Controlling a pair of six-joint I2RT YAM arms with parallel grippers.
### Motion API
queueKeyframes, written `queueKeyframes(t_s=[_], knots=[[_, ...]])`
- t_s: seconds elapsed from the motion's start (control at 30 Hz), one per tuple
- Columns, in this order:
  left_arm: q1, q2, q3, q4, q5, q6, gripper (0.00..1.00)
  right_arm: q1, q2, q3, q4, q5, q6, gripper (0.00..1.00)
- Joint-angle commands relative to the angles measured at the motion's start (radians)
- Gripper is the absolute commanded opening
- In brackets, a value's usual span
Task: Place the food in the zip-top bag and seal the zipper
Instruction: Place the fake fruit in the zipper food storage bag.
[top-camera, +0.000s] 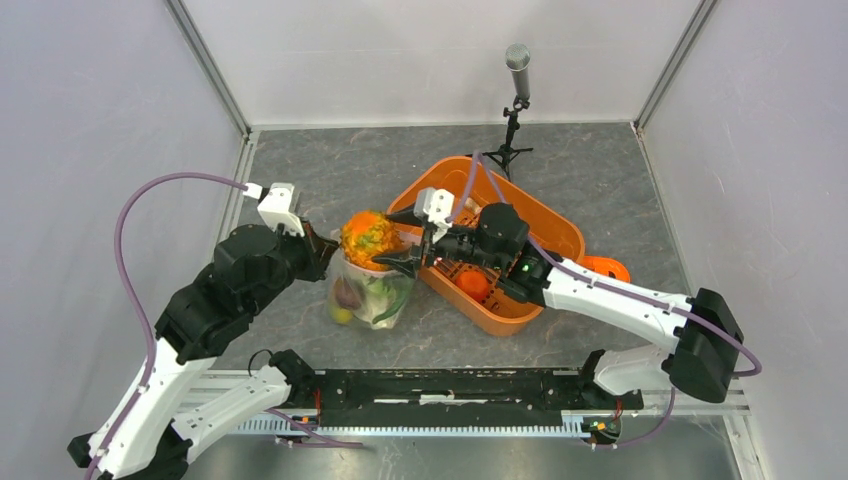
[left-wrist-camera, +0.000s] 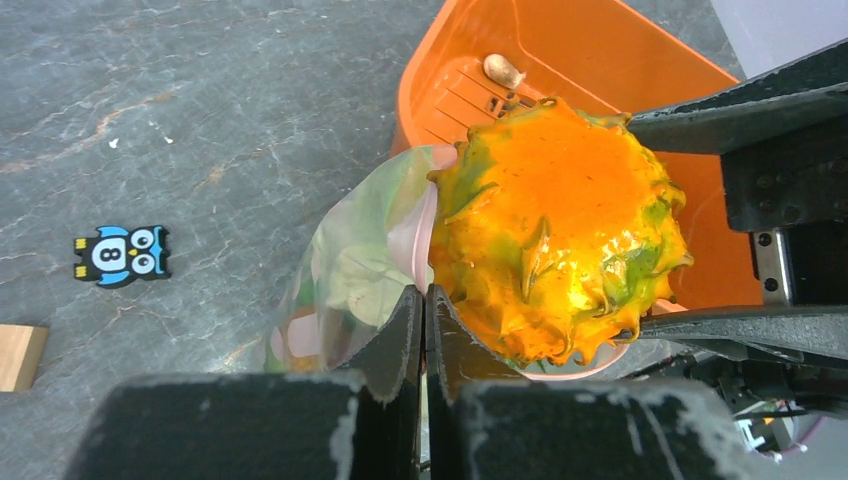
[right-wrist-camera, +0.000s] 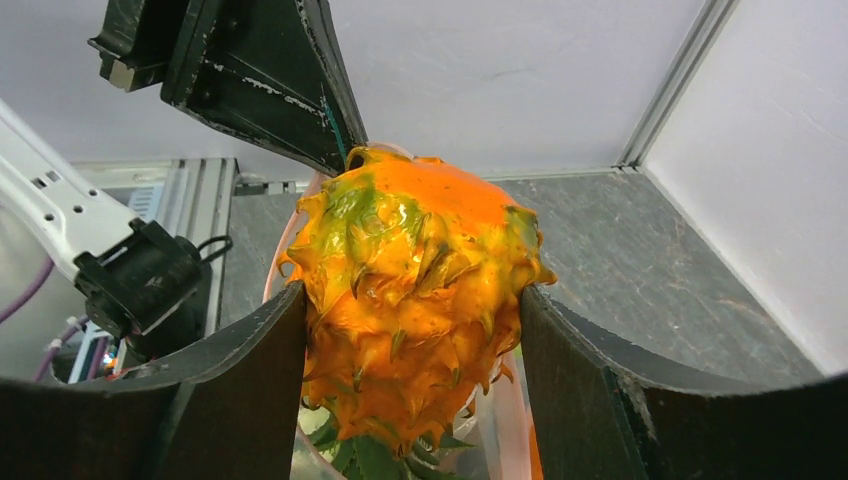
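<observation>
In the middle of the top view, the right gripper (top-camera: 396, 244) clasps the toy pineapple (top-camera: 369, 237), probably light, stiff and knobbly, by its flanks above the limp, slippery-looking zip-top bag (left-wrist-camera: 350, 262), its rim pinched tight by the left gripper (left-wrist-camera: 425, 302).

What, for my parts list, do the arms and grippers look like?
The left arm and right arm have white links, bulky black joints and a looping mauve cable each. The left gripper and right gripper have black, scuffed, tapering fingers with a white wrist block.
</observation>
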Motion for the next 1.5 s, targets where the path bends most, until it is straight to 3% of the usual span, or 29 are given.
queueKeyframes(t_s=[0.0, 0.3, 0.53, 0.73, 0.87, 1.07, 1.17, 1.33, 1.47], knots=[[0.003, -0.018, 0.011, 0.104, -0.031, -0.031, 0.02, 0.003, 0.039, 0.121, -0.269, -0.017, -0.165, 0.28], [0.003, -0.022, 0.018, 0.096, -0.078, -0.035, 0.02, 0.003, 0.096, 0.293, -0.579, -0.133, -0.342, 0.26], [0.003, -0.024, 0.024, 0.099, -0.093, -0.039, 0.02, 0.013, 0.189, 0.419, -0.791, -0.116, -0.422, 0.27], [0.002, -0.028, 0.032, 0.081, -0.13, -0.038, 0.02, 0.027, 0.167, 0.401, -0.844, -0.134, -0.492, 0.4], [0.003, -0.029, 0.032, 0.076, -0.151, -0.041, 0.02, 0.029, 0.127, 0.384, -0.829, -0.157, -0.508, 0.66], [0.002, -0.034, 0.03, 0.062, -0.169, -0.044, 0.02, 0.028, 0.066, 0.367, -0.816, -0.18, -0.51, 0.82], [0.002, -0.034, 0.028, 0.063, -0.172, -0.046, 0.02, 0.027, 0.048, 0.359, -0.793, -0.186, -0.489, 0.95], [0.002, -0.022, 0.026, 0.068, -0.148, -0.042, 0.02, 0.027, 0.014, 0.294, -0.666, -0.215, -0.424, 0.91], [0.002, -0.013, 0.021, 0.082, -0.125, -0.041, 0.02, 0.028, 0.019, 0.258, -0.544, -0.208, -0.338, 0.75]])
